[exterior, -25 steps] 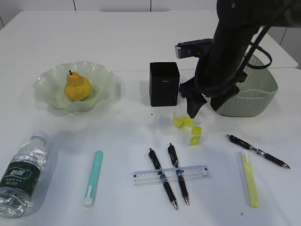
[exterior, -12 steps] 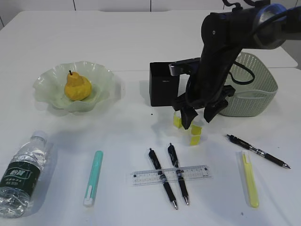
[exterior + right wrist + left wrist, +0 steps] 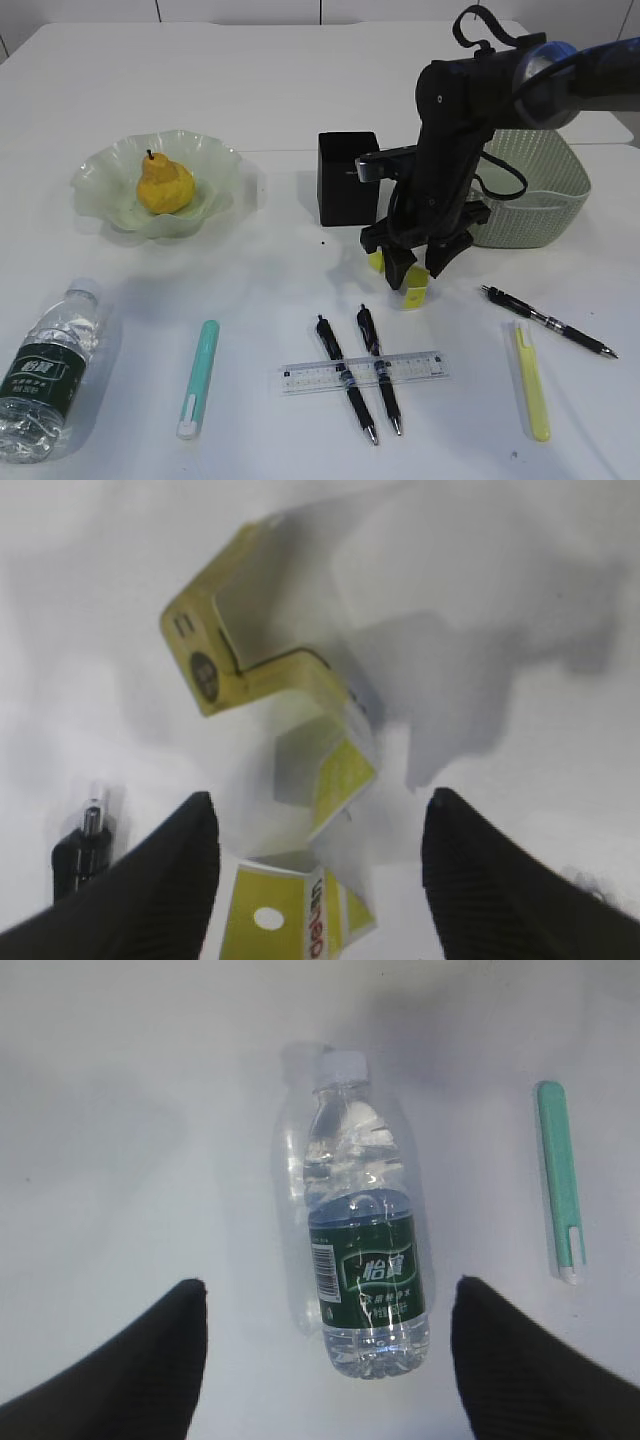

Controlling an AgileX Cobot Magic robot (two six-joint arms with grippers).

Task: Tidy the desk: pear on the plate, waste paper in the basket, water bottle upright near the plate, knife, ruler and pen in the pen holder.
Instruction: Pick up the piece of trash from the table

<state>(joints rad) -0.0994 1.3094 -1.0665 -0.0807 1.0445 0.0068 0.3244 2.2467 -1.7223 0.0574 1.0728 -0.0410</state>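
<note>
A: Desk (image 3: pixel 300 80) from the front: pear (image 3: pixel 165 184) lies on the plate (image 3: pixel 215 160). Right gripper (image 3: pixel 413 268) stands wide over the yellow folded paper (image 3: pixel 416 284), between holder (image 3: pixel 347 178) and basket (image 3: pixel 545 190).

B: And the left wrist?

A: Bottle (image 3: pixel 362 1250) lies on its side; the left gripper (image 3: pixel 325 1360) hangs wide above it, holding nothing.

B: Right wrist?

A: Paper (image 3: pixel 265 670) lies between the spread fingers (image 3: pixel 170 880), not gripped.

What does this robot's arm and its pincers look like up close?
The right arm is glossy black with a rounded bluish joint and looping black cables. A grey camera bar sits at its wrist. The right gripper has two blunt black fingers; the left gripper looks the same.
</note>
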